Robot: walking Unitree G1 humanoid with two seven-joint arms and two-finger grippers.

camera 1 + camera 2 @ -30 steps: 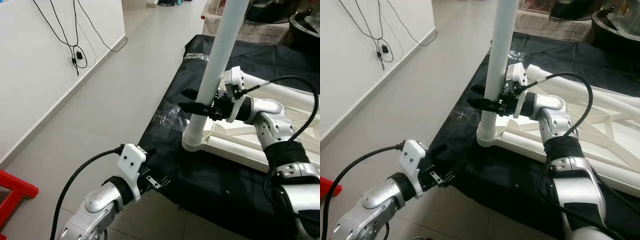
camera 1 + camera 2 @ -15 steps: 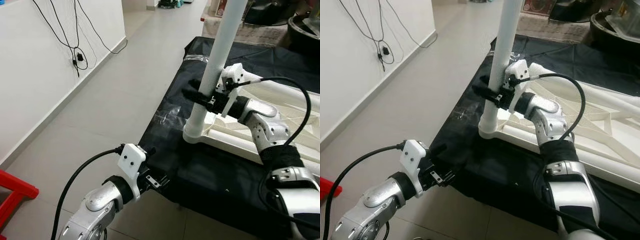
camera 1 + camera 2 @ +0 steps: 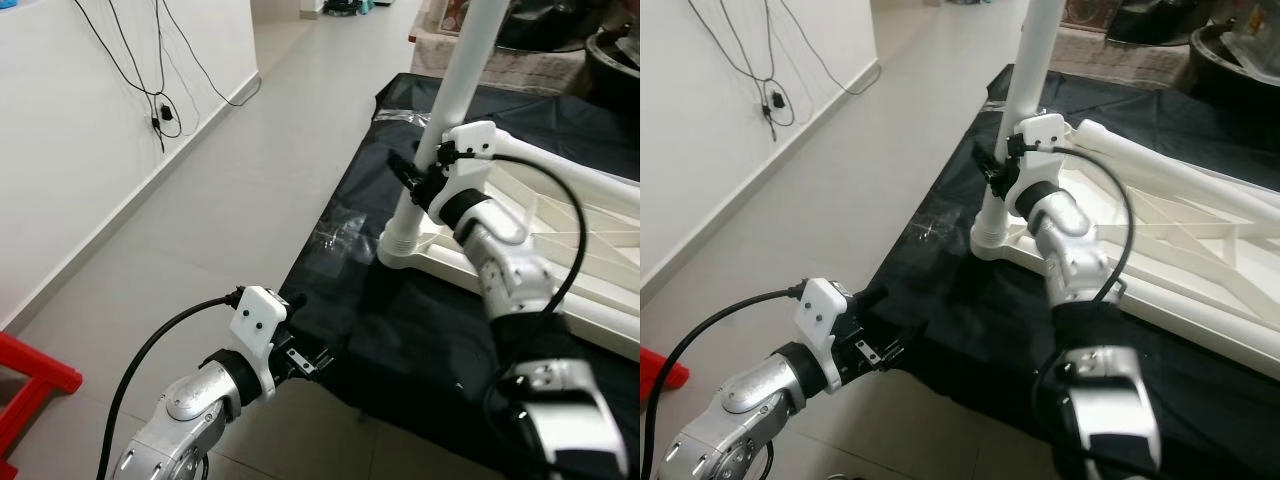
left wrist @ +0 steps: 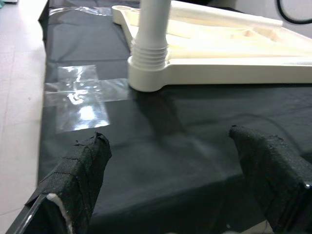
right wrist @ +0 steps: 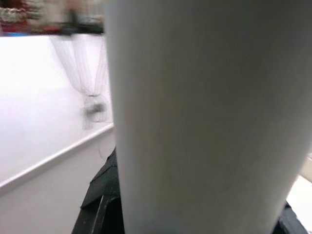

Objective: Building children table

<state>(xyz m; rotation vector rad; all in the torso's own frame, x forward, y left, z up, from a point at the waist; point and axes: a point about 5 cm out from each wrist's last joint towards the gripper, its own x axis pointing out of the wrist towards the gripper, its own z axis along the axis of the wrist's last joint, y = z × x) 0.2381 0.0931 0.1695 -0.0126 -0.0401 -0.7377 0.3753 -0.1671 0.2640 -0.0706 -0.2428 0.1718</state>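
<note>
A white table leg [image 3: 458, 95] stands nearly upright in the corner socket [image 3: 401, 246] of the white tabletop [image 3: 570, 235], which lies upside down on a black cloth [image 3: 420, 330]. My right gripper [image 3: 409, 176] is shut around the leg a little above the socket; the leg [image 5: 195, 117] is very close in the right wrist view. Down at the cloth's near edge my left gripper [image 3: 306, 357] hovers open, its two padded fingers [image 4: 73, 190] wide apart with nothing between them, facing the socket [image 4: 146, 73].
A patch of clear tape [image 3: 340, 225] lies on the cloth left of the socket. Tiled floor runs left to a white wall with hanging cables [image 3: 160, 115]. A red stool [image 3: 30, 375] stands at the lower left. Dark clutter [image 3: 610, 45] sits at the far right.
My right wrist has turned around the leg and the arm has stretched forward, still holding on. The leg stays in its socket. The left arm has barely moved; the view shifted slightly.
</note>
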